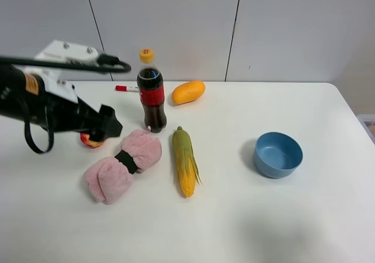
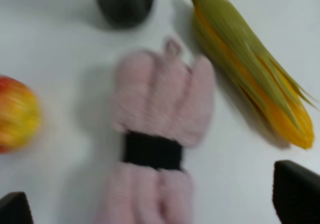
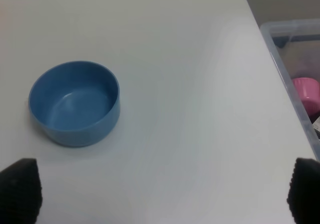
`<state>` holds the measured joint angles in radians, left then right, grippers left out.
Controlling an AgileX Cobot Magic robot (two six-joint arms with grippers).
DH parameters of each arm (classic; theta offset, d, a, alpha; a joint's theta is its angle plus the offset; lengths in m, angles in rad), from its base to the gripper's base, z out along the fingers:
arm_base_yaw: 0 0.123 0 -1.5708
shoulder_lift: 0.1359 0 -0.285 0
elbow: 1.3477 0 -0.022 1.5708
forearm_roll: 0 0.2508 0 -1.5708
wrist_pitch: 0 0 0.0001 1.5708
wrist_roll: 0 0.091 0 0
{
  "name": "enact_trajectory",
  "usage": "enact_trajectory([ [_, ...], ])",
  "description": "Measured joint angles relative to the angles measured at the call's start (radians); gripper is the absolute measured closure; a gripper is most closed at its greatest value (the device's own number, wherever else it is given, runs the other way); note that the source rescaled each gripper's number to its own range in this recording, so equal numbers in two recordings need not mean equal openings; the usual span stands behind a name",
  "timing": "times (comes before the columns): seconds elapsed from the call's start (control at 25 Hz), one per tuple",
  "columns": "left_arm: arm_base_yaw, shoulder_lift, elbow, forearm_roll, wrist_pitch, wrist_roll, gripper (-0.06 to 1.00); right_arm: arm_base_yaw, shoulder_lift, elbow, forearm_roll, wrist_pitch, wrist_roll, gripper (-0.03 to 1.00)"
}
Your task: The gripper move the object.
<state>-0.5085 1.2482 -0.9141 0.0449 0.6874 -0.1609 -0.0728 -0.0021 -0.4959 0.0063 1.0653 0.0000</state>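
Left wrist: left claw [image 2: 155,204] wide open, empty, over pink towel [image 2: 157,134].

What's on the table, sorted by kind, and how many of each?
Fruit and vegetables: 3, mango, corn, apple
Drinks: 1, cola bottle
Bowls: 1, blue bowl
Towels: 1, pink towel
Markers: 1, marker
Total: 7

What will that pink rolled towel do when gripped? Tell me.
The pink towel looks plush, so it will probably squash under the left gripper rather than resist. Its black band cinches the middle, so the ends may droop if lifted there. It is probably light and unlikely to roll far.
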Motion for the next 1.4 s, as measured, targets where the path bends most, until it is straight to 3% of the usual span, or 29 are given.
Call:
enact_trajectory([
  [0.16,0.144,0.0,-0.134,0.118,0.049,0.023,0.01,0.0,0.0,0.0,0.0,0.0,0.0,-0.03],
  [0.28,0.293,0.0,-0.185,0.175,0.002,0.03,0.01,0.0,0.0,0.0,0.0,0.0,0.0,-0.03],
  [0.44,0.519,0.0,-0.205,0.161,-0.131,0.032,0.01,0.0,0.0,0.0,0.0,0.0,0.0,-0.03],
  [0.56,0.62,-0.008,-0.206,0.091,-0.114,0.067,0.01,0.0,0.0,0.0,0.0,0.0,0.0,-0.03],
  [0.72,0.658,-0.057,-0.206,0.026,0.056,0.169,0.01,0.0,0.0,0.0,0.0,0.0,0.0,-0.03],
  [1.0,0.659,-0.261,-0.206,-0.063,0.325,0.213,0.01,0.0,0.0,0.0,0.0,0.0,0.0,-0.03],
  [1.4,0.659,-0.663,-0.187,-0.1,0.432,0.213,0.01,0.0,0.0,0.0,0.0,0.0,0.0,-0.03],
])
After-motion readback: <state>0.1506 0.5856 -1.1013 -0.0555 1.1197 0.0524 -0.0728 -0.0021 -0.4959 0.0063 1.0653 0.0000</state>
